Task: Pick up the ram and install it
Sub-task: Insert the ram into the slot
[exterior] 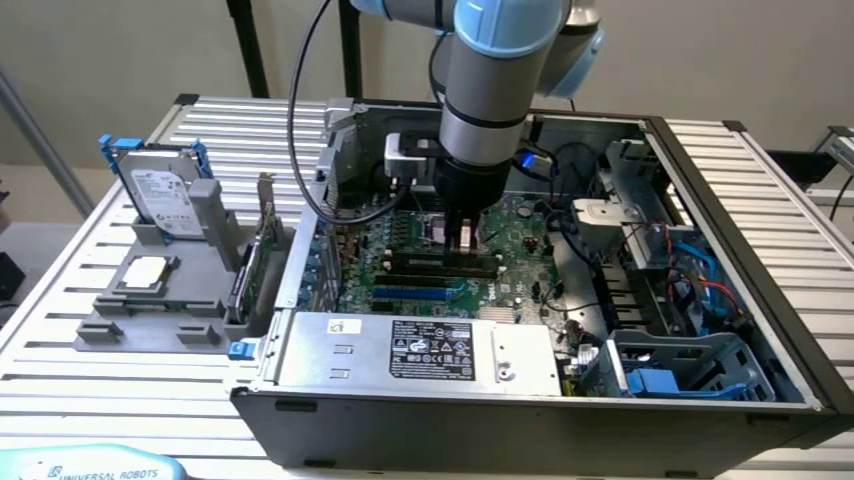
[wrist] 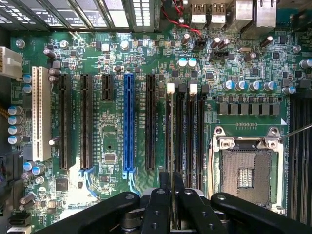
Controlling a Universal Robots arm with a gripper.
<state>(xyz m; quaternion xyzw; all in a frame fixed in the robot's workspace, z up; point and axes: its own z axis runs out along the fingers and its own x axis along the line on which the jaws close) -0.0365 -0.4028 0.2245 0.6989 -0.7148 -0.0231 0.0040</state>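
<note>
Your gripper [wrist: 173, 204] has its jaws pinched on the ram [wrist: 172, 146] (seen edge-on), held upright above the memory slots [wrist: 187, 126], right of the blue slot [wrist: 128, 122].

The motherboard [wrist: 112, 141] was green, one slot [wrist: 128, 122] blue, another [wrist: 41, 114] white; the gripper [wrist: 173, 204] was black.

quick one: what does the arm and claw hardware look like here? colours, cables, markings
The arm is a silver-grey tube with light blue joint caps; a black cable loops down beside it. Its wrist ends in a black cylinder with a small white-and-grey box on one side. The claw is matte black, with jointed linkage bars pinned by round pivots and narrow fingers. No markings are readable on it.
</note>
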